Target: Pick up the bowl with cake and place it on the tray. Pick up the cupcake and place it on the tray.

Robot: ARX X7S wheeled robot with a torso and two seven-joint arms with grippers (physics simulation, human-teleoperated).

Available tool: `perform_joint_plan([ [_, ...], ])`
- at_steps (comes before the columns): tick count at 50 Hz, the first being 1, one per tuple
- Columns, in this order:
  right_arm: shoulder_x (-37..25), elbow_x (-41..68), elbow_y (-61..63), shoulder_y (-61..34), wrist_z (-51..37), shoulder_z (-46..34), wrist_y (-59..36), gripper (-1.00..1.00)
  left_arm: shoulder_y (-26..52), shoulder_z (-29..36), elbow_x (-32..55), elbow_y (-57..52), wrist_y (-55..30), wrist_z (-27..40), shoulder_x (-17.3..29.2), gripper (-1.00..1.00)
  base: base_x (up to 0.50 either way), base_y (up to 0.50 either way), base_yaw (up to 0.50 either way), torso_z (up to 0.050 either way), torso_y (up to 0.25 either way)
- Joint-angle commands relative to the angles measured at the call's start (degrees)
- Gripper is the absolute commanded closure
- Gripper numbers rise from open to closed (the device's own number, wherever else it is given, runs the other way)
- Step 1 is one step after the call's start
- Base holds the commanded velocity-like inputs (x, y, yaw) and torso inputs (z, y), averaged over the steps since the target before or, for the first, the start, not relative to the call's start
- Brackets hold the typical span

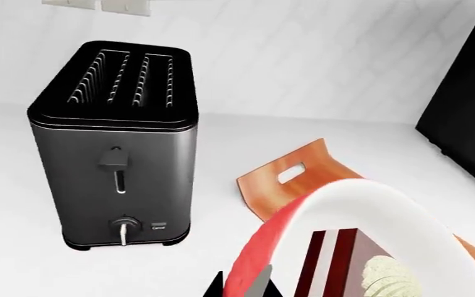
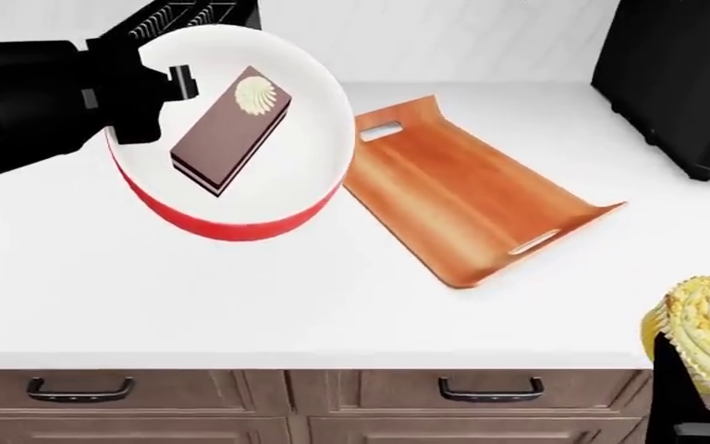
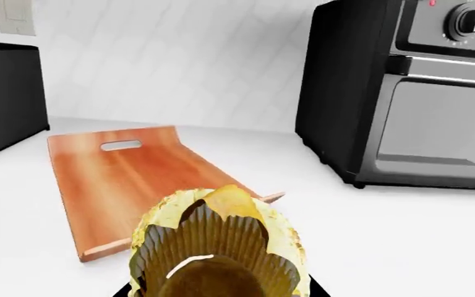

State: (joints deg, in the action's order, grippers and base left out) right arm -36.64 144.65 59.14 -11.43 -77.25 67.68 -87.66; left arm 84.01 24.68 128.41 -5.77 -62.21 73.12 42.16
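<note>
Bowl with cake (image 2: pixel 234 139) sits clamped in left pincer (image 2: pixel 177 83) at tray's (image 2: pixel 454 199) nine o'clock; right pincer (image 2: pixel 682 407) grips cupcake (image 2: pixel 706 333).

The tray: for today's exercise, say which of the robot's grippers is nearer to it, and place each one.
Left. The left gripper holds the bowl with cake beside the tray; the right gripper, with the cupcake, hangs off the counter's front edge.

You've got a black toaster (image 1: pixel 114 145) standing on the white counter (image 2: pixel 145 296), a black toaster oven (image 3: pixel 410 93) off right, drawers (image 2: pixel 281 393) below.
</note>
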Motion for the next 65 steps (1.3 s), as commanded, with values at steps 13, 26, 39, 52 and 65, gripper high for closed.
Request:
perform_joint_plan([
  [13,-5.4,3.1,0.6,-2.9,-6.1,-4.2,5.2,1.00,1.4,-0.5,-0.5,0.0,1.4,-0.5,0.4,1.00,0.28,-0.50,0.00,0.000,0.002],
  [26,-2.7,3.4,-0.1,-4.5,-7.0,-5.3,3.2,1.00,1.7,0.1,-0.7,0.2,1.7,-0.8,0.3,1.00,0.30,-0.49,0.00,0.001,0.002],
  [39,-0.7,3.0,-0.3,-4.7,-6.1,-4.9,0.9,1.00,1.7,-0.1,0.1,0.2,3.4,-0.2,0.4,1.00,0.03,-0.01,0.00,0.001,0.002],
  [52,2.2,-1.4,-0.3,-3.6,-1.2,-3.7,-2.1,1.00,-1.4,-3.8,-1.8,2.7,17.9,3.9,-4.7,1.00,0.00,0.00,0.00,0.001,0.002],
  [65,3.4,-5.8,0.7,-2.2,5.1,-1.5,-2.2,1.00,-4.4,-2.4,-7.8,5.9,24.1,3.5,-10.1,1.00,0.00,0.00,0.00,0.000,0.002],
])
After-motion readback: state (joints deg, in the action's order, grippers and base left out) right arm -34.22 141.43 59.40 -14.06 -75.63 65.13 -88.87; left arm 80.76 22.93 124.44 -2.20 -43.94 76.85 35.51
